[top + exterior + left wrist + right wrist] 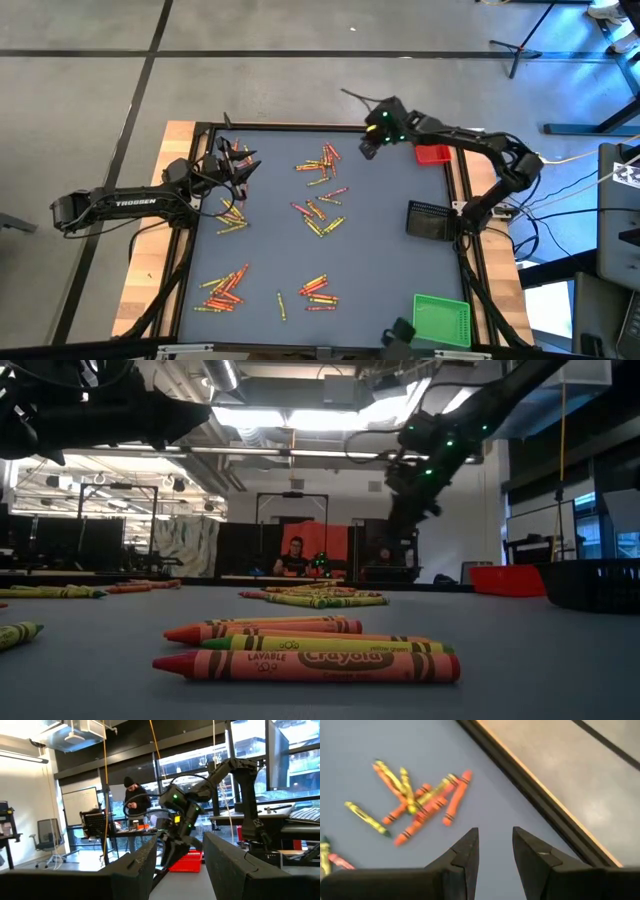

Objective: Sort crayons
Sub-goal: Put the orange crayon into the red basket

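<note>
high view showed crayons (318,215) scattered in piles on the mat, none sorted yet. right gripper (495,852), jaws apart and empty, hovered near the red tray (433,155), probably aiming at the pile beside it. left gripper (179,865) open, empty, far side from red tray.

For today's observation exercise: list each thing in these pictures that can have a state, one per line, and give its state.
left gripper: open, empty, raised over the table's left side.
right gripper: open, empty, above the mat near the far edge.
crayons: scattered in loose piles on the mat, none held.
red tray: flat on the table's right side; no crayons visible inside.
black tray: flat; contents not visible.
green tray: flat; looks empty.
</note>
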You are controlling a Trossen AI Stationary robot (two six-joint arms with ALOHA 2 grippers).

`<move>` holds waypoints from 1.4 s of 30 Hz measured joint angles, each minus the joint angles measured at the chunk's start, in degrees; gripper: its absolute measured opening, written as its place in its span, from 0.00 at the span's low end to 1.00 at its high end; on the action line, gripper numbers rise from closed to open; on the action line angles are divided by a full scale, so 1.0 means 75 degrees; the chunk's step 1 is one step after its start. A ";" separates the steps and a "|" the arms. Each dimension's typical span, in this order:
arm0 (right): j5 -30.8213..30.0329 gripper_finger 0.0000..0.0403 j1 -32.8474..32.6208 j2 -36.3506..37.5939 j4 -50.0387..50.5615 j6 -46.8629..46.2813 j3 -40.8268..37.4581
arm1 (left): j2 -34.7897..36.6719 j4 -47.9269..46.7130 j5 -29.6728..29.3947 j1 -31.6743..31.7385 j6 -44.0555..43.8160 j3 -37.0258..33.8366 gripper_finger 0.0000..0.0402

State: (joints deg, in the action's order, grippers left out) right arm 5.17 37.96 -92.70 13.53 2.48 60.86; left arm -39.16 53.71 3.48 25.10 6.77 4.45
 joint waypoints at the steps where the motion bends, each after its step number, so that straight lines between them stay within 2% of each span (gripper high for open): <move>1: 0.0000 0.28 -0.0113 -0.0129 -0.0226 -0.0079 0.0000 | 0.0000 0.0000 0.0001 0.0000 -0.0001 0.0000 0.36; 8: -0.0005 0.28 -0.0533 -0.1011 -0.0773 -0.0176 0.0125 | 0.0000 0.0011 0.0001 0.0002 -0.0004 0.0000 0.36; 15: 0.0089 0.28 -0.0626 -0.1903 -0.0711 -0.0356 0.0893 | 0.0000 0.0012 0.0002 0.0000 -0.0007 0.0000 0.36; 27: 0.0122 0.28 -0.0668 -0.3286 0.1592 -0.0376 0.2788 | 0.0000 0.0014 0.0002 0.0001 -0.0012 0.0000 0.36; 42: 0.0111 0.28 -0.0718 -0.3853 0.1383 -0.0385 0.2902 | 0.0000 0.0020 0.0004 0.0000 -0.0028 0.0003 0.36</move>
State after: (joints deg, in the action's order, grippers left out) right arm 6.00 32.58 -121.60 23.90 -0.40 82.63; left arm -39.16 53.87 3.51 25.10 6.57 4.47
